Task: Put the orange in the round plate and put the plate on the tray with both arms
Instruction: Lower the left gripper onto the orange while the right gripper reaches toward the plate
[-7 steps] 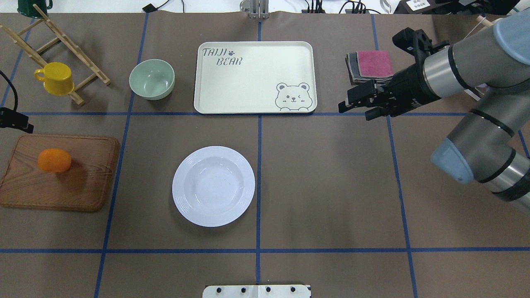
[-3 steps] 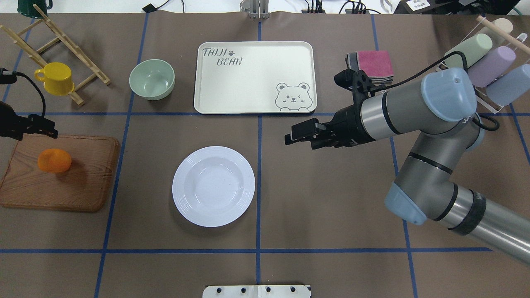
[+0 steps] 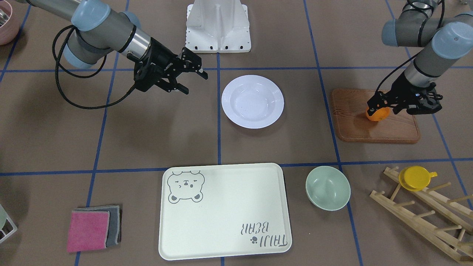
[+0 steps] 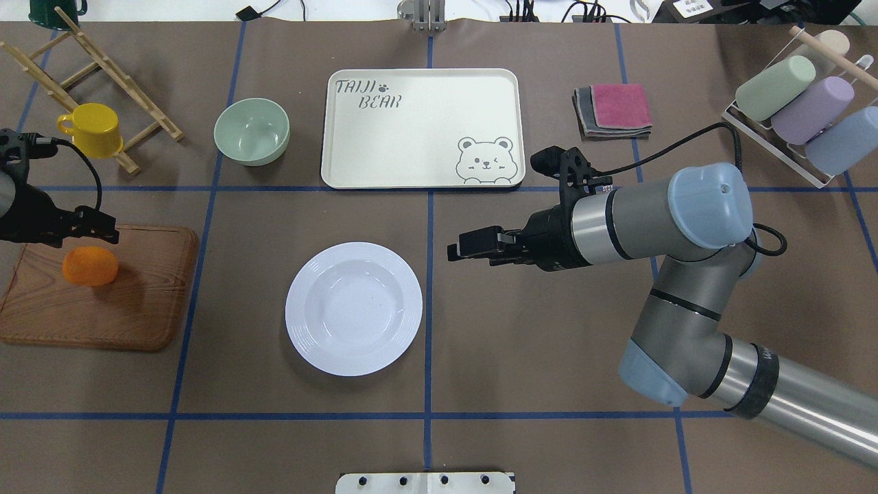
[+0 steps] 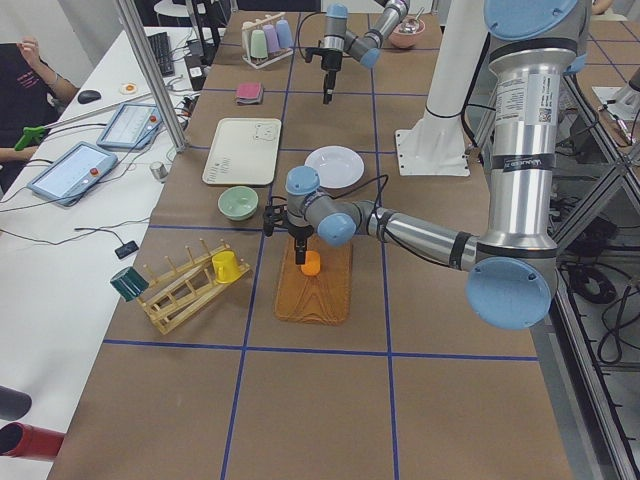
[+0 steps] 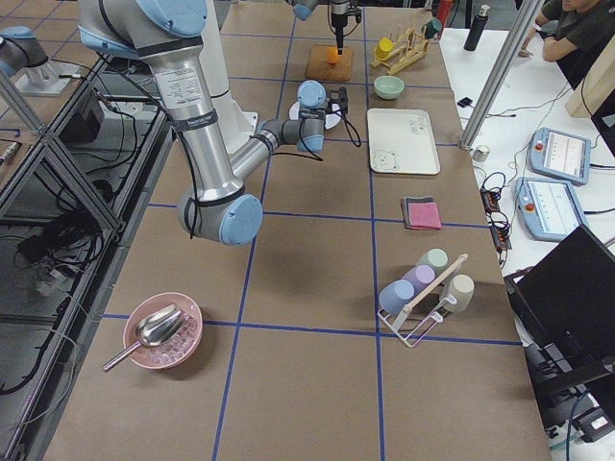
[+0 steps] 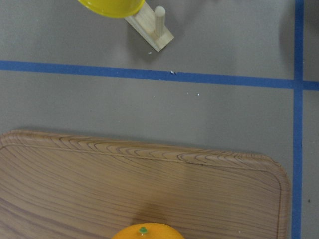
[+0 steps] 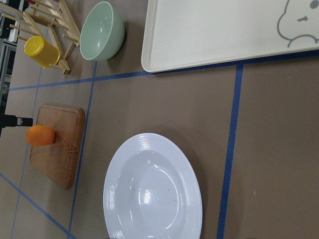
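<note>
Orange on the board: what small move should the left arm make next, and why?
Probably ease the left gripper over the orange and lower it, jaws apart. The orange lies free on the wooden board, only at the bottom edge of the left wrist view, so the jaws do not seem centred on it yet. The plate is empty.

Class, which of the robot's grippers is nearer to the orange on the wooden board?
Left. The left gripper hangs just above the orange on the wooden board. The right gripper is far off, on the other side of the round plate.
</note>
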`<action>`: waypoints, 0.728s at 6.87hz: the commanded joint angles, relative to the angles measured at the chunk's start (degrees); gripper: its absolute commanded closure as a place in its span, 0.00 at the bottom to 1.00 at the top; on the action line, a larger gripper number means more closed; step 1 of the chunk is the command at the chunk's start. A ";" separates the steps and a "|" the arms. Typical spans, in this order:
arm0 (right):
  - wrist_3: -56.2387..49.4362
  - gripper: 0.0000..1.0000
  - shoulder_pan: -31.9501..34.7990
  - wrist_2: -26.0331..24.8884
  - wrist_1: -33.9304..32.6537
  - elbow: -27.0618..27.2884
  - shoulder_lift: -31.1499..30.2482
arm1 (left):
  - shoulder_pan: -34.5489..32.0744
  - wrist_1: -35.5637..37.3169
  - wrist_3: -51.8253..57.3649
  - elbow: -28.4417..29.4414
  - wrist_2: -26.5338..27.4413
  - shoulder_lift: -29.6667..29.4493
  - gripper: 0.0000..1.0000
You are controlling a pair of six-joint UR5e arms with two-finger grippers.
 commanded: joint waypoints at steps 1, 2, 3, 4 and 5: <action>0.12 0.11 -2.13 -3.57 2.93 -1.78 0.18 | 0.80 -0.06 -0.21 0.89 0.15 0.16 0.02; 0.21 0.11 -2.31 -3.67 3.47 -2.31 0.27 | 1.07 -0.06 -0.21 1.51 0.15 0.16 0.02; 0.21 0.11 -2.40 -3.67 3.48 -2.32 0.27 | 1.33 -0.06 -0.21 1.69 0.15 0.16 0.03; 0.21 0.11 -2.40 -3.67 3.48 -2.41 0.27 | 1.51 -0.06 -0.13 2.21 0.15 0.16 0.03; 0.21 0.11 -2.40 -3.84 3.48 -2.41 0.27 | 1.95 -0.15 -0.12 2.48 0.06 0.16 0.03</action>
